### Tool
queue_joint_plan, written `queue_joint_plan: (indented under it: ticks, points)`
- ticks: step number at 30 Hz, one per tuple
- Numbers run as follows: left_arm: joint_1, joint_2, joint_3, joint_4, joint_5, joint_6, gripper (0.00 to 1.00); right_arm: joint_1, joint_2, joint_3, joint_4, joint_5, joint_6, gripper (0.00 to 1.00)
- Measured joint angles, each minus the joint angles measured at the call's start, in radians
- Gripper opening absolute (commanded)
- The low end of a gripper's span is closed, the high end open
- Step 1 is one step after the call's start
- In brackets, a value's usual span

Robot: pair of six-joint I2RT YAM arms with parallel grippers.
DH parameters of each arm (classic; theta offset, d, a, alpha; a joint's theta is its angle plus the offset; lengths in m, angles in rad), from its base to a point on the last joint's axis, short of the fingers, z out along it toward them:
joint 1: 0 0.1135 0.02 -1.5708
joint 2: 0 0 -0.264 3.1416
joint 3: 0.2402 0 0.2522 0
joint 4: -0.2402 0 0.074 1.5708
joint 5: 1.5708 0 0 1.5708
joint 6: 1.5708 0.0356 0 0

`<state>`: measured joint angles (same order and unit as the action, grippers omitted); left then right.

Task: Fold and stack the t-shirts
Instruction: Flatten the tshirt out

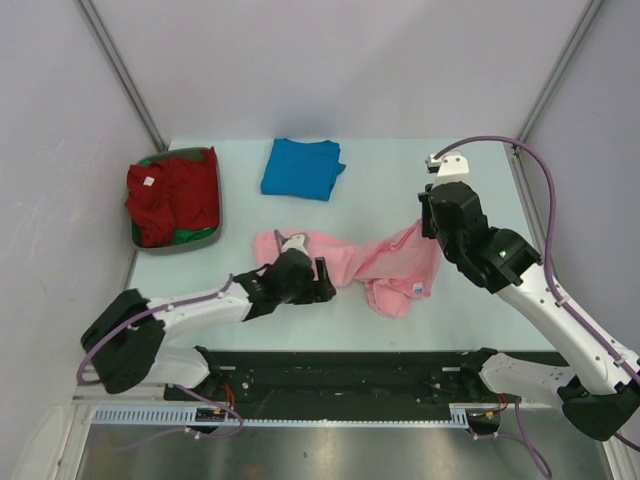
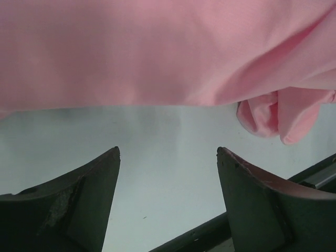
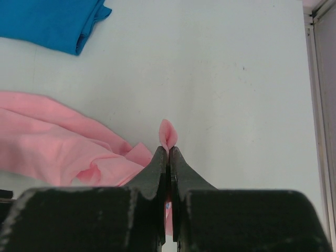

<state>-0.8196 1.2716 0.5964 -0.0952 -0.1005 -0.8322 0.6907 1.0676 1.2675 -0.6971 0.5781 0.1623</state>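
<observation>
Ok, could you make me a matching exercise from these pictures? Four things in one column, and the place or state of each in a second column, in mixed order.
Column one:
1. pink t-shirt
2. blue t-shirt
3. red t-shirt
4. left gripper

Column two:
A. folded, on the far part of the table
B. open, holding nothing
C. lying in the grey bin
D. unfolded, pinched by the right gripper

Pairs: 1-D, 2-A, 3-C, 4-B.
</observation>
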Motion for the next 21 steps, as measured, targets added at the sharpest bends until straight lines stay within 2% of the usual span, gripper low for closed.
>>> queue_joint_plan:
  ticks: [6,12,13,15,16,17,18,21]
  points:
    - [-0.158,0.233,0.219,-0.055,-0.151,0.013,0.83,-0.02,-0.019,-0.007,0.01,-0.032,0.003,0.0]
    - [-0.193,0.365,0.401,-0.165,-0.325,0.023,0.85,-0.036,-0.062,-0.008,0.015,-0.054,0.006,0.0]
    - [-0.193,0.379,0.414,-0.18,-0.349,0.024,0.79,-0.04,-0.068,-0.008,0.016,-0.058,0.007,0.0]
    - [-0.188,0.401,0.426,-0.206,-0.381,0.021,0.54,-0.043,-0.077,-0.009,0.016,-0.066,0.008,0.0]
    - [-0.183,0.412,0.427,-0.216,-0.397,0.021,0.21,-0.045,-0.08,-0.009,0.017,-0.071,0.01,0.0]
    - [-0.177,0.423,0.427,-0.224,-0.407,0.021,0.08,-0.046,-0.084,-0.009,0.018,-0.074,0.011,0.0]
    - [-0.171,0.435,0.427,-0.232,-0.419,0.021,0.0,-0.047,-0.088,-0.01,0.018,-0.078,0.013,0.0]
    - [-0.145,0.459,0.428,-0.251,-0.44,0.029,0.0,-0.047,-0.099,-0.011,0.019,-0.089,0.017,0.0]
